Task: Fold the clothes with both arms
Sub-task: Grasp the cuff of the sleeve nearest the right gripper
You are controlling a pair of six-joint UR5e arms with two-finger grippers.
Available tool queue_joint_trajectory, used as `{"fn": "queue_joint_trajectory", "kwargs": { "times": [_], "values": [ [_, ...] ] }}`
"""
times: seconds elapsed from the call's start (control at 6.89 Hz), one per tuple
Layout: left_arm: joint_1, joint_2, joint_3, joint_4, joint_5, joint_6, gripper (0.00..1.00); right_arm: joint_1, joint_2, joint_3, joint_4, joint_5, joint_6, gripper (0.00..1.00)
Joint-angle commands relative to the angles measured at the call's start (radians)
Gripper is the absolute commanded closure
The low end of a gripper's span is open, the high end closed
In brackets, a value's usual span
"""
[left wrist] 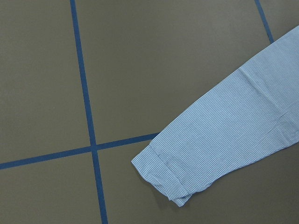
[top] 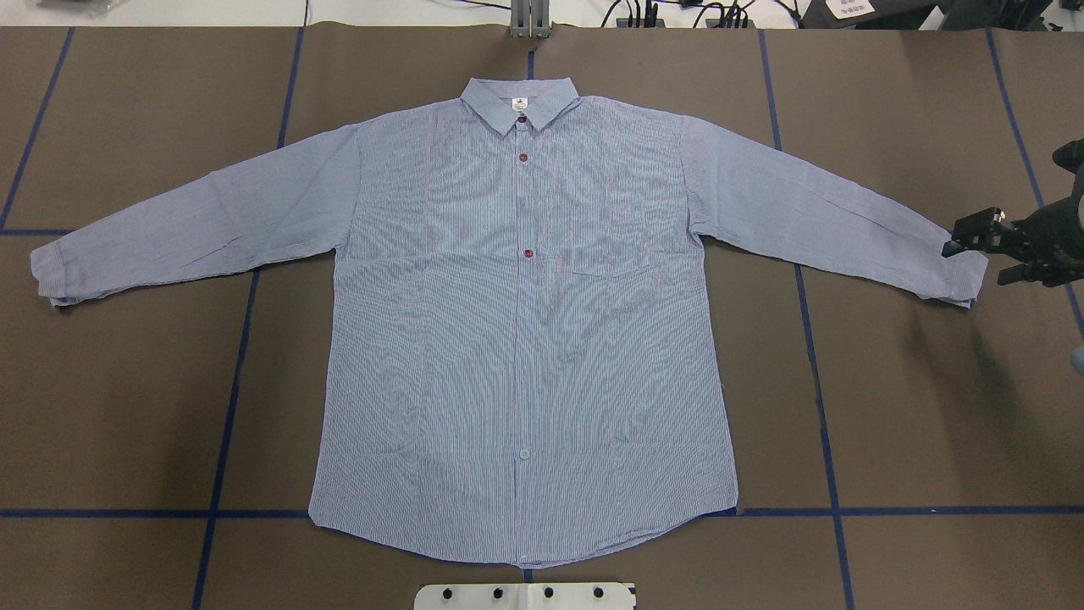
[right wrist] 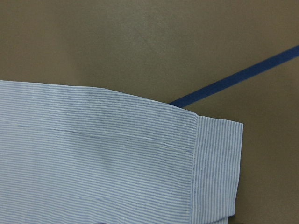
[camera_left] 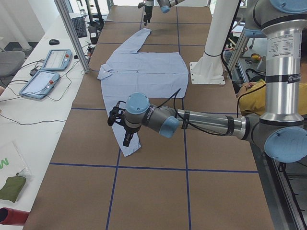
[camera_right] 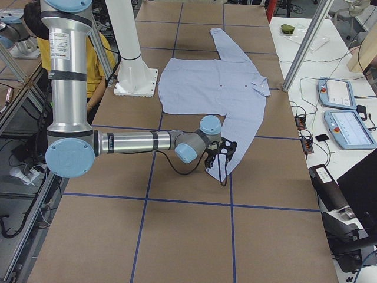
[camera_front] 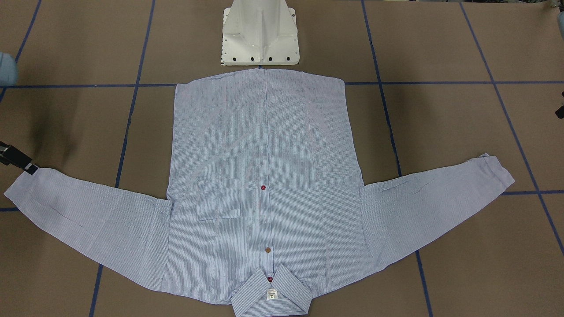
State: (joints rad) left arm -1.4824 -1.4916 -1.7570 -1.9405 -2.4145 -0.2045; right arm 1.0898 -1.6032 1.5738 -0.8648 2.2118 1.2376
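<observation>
The light blue striped shirt (top: pixel 525 339) lies flat and front up, sleeves spread, collar (top: pixel 518 102) at the far side. My right gripper (top: pixel 974 254) hovers just outside the right sleeve cuff (top: pixel 961 275), its fingers apart and holding nothing; the right wrist view shows that cuff (right wrist: pixel 215 168) close below. My left gripper (camera_left: pixel 119 129) hangs over the left sleeve cuff (top: pixel 51 271). It shows clearly only in the exterior left view, and it is open. The left wrist view shows that cuff (left wrist: pixel 163 172) lying on the table.
The white pedestal base (camera_front: pixel 260 35) stands at the shirt's hem. Blue tape lines (top: pixel 246 339) cross the brown table. A side table with tablets (camera_left: pixel 48 72) and an aluminium post (camera_left: pixel 72 33) runs along the far edge.
</observation>
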Motion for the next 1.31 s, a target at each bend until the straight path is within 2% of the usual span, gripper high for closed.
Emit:
{"fn": "queue_joint_trajectory", "kwargs": {
  "times": [0.0, 0.58, 0.73, 0.87, 1.16],
  "values": [
    [0.001, -0.001, 0.001, 0.0, 0.0, 0.002, 0.0, -0.034, -0.014, -0.038, 0.05, -0.04, 0.08, 0.11],
    [0.001, -0.001, -0.001, 0.0, 0.0, 0.002, 0.0, -0.059, -0.012, -0.09, 0.05, -0.055, 0.082, 0.25],
    [0.001, -0.001, -0.002, 0.0, 0.0, 0.0, 0.0, -0.059, -0.011, -0.09, 0.05, -0.057, 0.083, 0.55],
    [0.001, -0.001, -0.003, -0.002, 0.0, 0.0, 0.0, -0.059, -0.008, -0.093, 0.049, -0.057, 0.091, 1.0],
    [0.001, -0.001, -0.003, 0.0, 0.0, 0.0, 0.0, -0.059, -0.004, -0.097, 0.05, -0.053, 0.092, 1.0]
  ]
}}
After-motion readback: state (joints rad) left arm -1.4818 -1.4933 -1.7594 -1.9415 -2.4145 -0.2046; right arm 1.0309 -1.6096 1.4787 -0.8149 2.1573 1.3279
